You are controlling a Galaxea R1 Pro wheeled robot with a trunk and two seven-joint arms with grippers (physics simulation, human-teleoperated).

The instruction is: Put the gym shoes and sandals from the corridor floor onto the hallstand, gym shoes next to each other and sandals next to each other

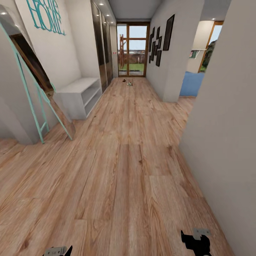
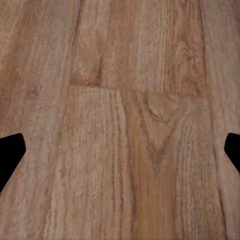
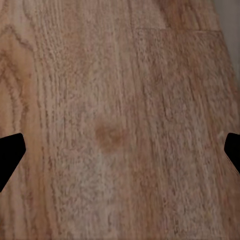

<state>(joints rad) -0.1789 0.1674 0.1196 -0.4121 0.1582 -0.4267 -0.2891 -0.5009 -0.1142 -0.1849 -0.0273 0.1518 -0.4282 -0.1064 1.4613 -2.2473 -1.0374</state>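
Wood-grain plank floor (image 1: pixel 128 170) runs down the corridor between plain grey walls. A low white rack (image 1: pixel 80 96) with two open shelves stands at the left wall, beside a teal-framed leaning mirror (image 1: pixel 39 103). Small shoes (image 1: pixel 128 83) lie far off near the glass door (image 1: pixel 132 49). Left gripper (image 2: pixel 120 150) and right gripper (image 3: pixel 120 150) hang spread wide over bare planks, holding nothing.

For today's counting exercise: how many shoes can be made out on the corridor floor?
2: a dark shoe and, beside it, a pale shoe, both far down the corridor floor near the glass door. Both look tiny; more may be hidden.
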